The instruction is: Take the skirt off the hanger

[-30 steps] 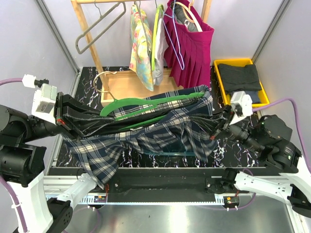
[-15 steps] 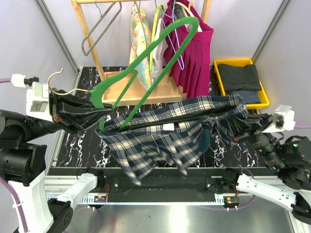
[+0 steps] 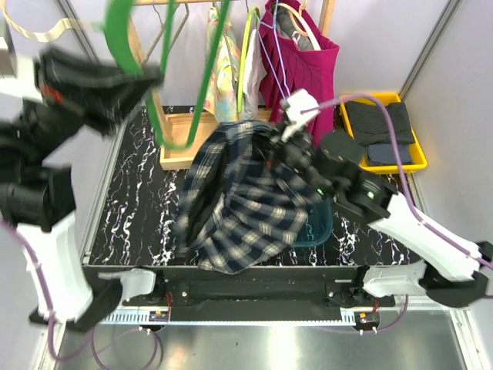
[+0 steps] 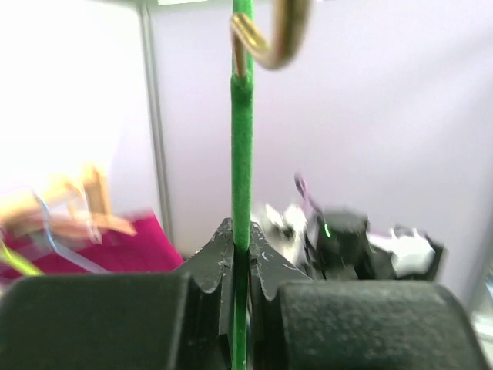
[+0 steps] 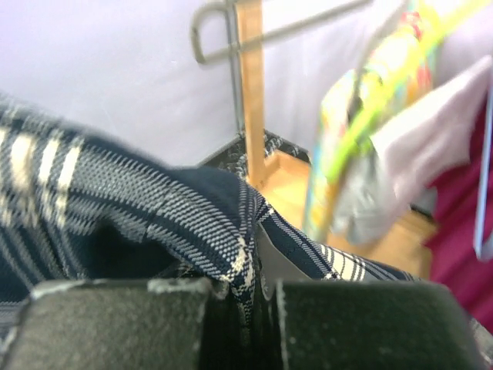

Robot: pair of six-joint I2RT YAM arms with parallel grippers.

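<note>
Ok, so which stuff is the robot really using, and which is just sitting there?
In the job:
- plaid skirt, pinched by the right gripper
- green hanger, clamped in the left gripper, held high and looking free of the skirt

Just there:
- magenta skirt and flowery garment on the wooden rack
- yellow bin with dark clothes

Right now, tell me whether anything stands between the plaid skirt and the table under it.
Only a teal item, lying on the table partly beneath the plaid skirt. Otherwise nothing visible: the right fingers are shut on the skirt, and the left fingers hold the green hanger high to the left, apparently clear of it.
</note>
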